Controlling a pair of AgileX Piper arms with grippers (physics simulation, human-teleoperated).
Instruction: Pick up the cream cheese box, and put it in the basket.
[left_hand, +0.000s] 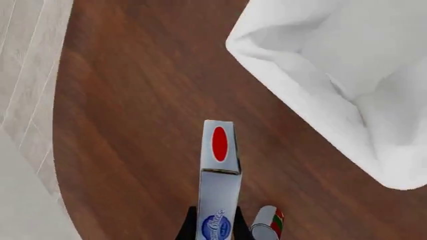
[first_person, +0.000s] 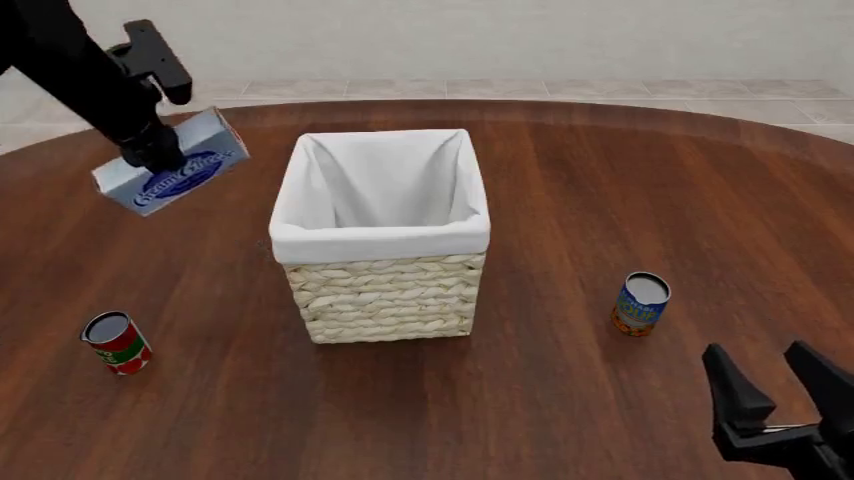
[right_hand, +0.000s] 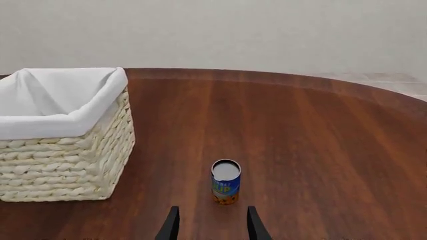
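Note:
My left gripper (first_person: 150, 152) is shut on the cream cheese box (first_person: 174, 165), a pale blue-white box with a dark blue oval label, held tilted in the air to the left of the basket (first_person: 380, 240). In the left wrist view the box (left_hand: 219, 170) stands out between my fingers, with the basket's white cloth rim (left_hand: 300, 95) beside it. The basket is tall, of pale wicker with a white lining, and stands mid-table; it also shows in the right wrist view (right_hand: 63, 150). My right gripper (first_person: 778, 395) is open and empty at the front right.
A red can (first_person: 116, 342) stands at the front left, and shows in the left wrist view (left_hand: 268, 222). A blue-orange can (first_person: 641, 303) stands right of the basket, just ahead of my right gripper's fingers (right_hand: 227, 181). The round table's edge (left_hand: 57, 125) curves nearby.

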